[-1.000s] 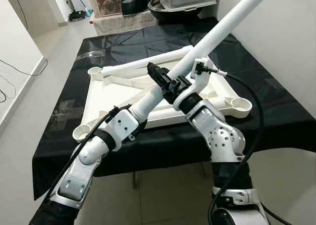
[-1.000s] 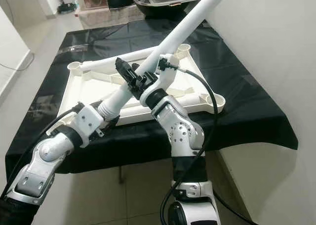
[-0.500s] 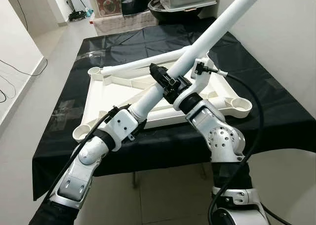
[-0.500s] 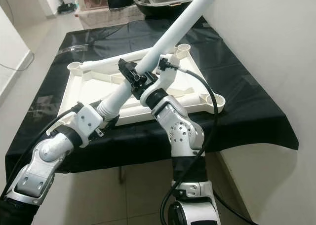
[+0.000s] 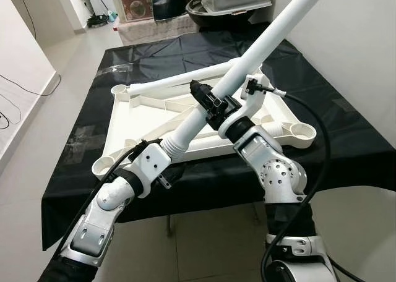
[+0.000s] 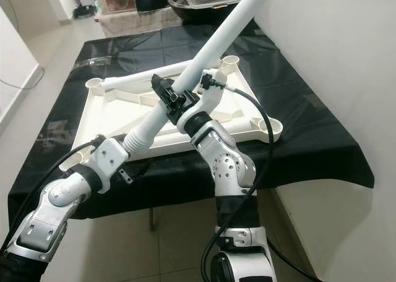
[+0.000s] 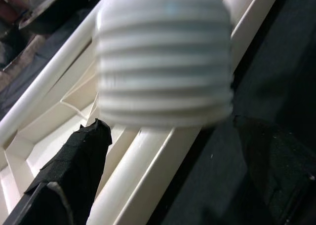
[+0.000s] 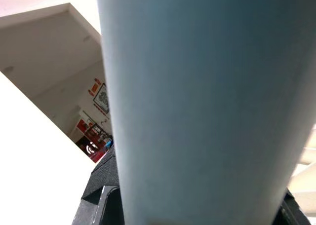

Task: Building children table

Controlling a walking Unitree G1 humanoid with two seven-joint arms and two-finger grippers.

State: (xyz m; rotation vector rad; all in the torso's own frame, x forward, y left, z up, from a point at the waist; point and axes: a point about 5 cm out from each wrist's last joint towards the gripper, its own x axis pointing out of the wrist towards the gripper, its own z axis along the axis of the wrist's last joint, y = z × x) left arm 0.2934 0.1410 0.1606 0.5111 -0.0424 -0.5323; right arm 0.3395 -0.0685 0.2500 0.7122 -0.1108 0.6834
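A white children's table top (image 5: 133, 118) lies upside down on the black-covered table (image 5: 346, 140), with round leg sockets at its corners. One white leg (image 5: 179, 81) lies along its far edge. A second long white leg (image 5: 266, 41) slants up to the right above it. My right gripper (image 5: 207, 102) is shut around this leg nearer its lower end. The leg's threaded end (image 5: 176, 147) points at my left wrist. In the left wrist view that threaded end (image 7: 163, 62) sits just ahead of my open left gripper (image 7: 170, 124), whose black fingers (image 7: 74, 166) stand on either side of it.
A white wall (image 5: 371, 59) runs close along the table's right side. Beyond the far end stand a dark basin with a clear container (image 5: 235, 0) and a printed box (image 5: 133, 0). Pale floor (image 5: 37, 127) lies open to the left and front.
My left arm has drawn back down off the slanted leg, baring its threaded end. The right gripper has shifted slightly to the right, and the leg's upper end has swung slightly left.
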